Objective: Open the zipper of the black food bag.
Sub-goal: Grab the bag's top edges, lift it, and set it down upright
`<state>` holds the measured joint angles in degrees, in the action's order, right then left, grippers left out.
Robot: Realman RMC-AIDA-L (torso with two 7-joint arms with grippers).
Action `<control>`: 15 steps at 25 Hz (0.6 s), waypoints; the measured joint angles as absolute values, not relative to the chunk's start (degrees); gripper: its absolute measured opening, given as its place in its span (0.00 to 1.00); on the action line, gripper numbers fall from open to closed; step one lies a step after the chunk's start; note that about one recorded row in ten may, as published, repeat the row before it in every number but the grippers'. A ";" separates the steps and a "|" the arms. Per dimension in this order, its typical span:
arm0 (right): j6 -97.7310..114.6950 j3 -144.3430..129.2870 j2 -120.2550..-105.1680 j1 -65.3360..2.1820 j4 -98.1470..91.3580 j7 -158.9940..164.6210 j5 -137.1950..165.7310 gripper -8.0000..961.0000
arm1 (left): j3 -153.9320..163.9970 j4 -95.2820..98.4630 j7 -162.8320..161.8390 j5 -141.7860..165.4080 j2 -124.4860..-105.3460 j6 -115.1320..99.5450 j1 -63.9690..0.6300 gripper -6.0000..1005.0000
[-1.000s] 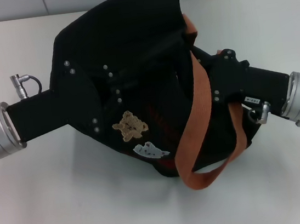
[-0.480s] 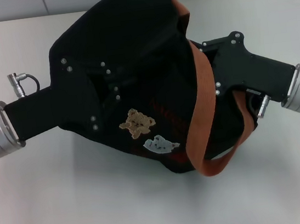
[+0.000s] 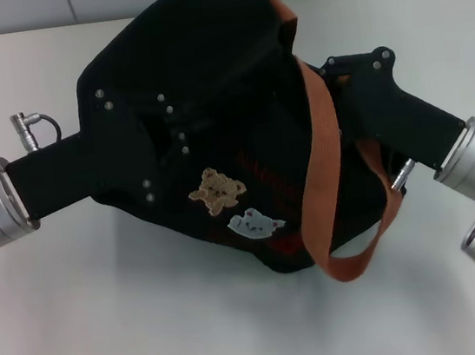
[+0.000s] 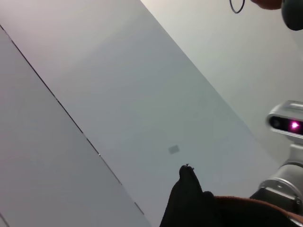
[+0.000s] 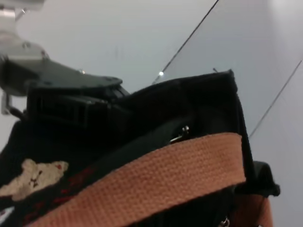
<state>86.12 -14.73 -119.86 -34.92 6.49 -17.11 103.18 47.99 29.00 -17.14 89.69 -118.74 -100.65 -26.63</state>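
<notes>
Since the earlier frame my right gripper [image 3: 341, 85] had swung outward beside the boxy black fabric food bag [image 3: 212, 119] on the table, my left gripper [image 3: 141, 142] bracing it, finger states indiscernible; pulling the silver zipper tab [image 5: 180, 134] steadily would serve best.

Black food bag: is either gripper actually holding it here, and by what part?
The left gripper is, by the black fabric; whether the right one is cannot be told. Both the left gripper and the right gripper reach in to the black food bag from opposite sides, but their fingertips are hidden against the fabric.
</notes>
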 joint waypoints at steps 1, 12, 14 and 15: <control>86.12 -14.73 -119.86 -34.92 6.49 -17.11 103.18 0.01 | 47.99 29.00 -17.14 89.48 -118.74 -100.58 -26.63 0.11; 85.76 -12.69 -119.89 -32.22 7.22 -21.14 103.18 0.01 | 47.72 29.00 -17.17 87.10 -118.71 -98.88 -25.99 0.11; 85.62 -12.67 -119.89 -31.78 7.12 -21.22 103.18 0.01 | 47.23 29.00 -17.18 87.08 -118.67 -98.81 -25.93 0.11; 85.44 -12.67 -119.89 -31.57 7.09 -21.29 103.18 0.01 | 46.68 29.00 -17.18 87.07 -118.66 -98.79 -25.86 0.11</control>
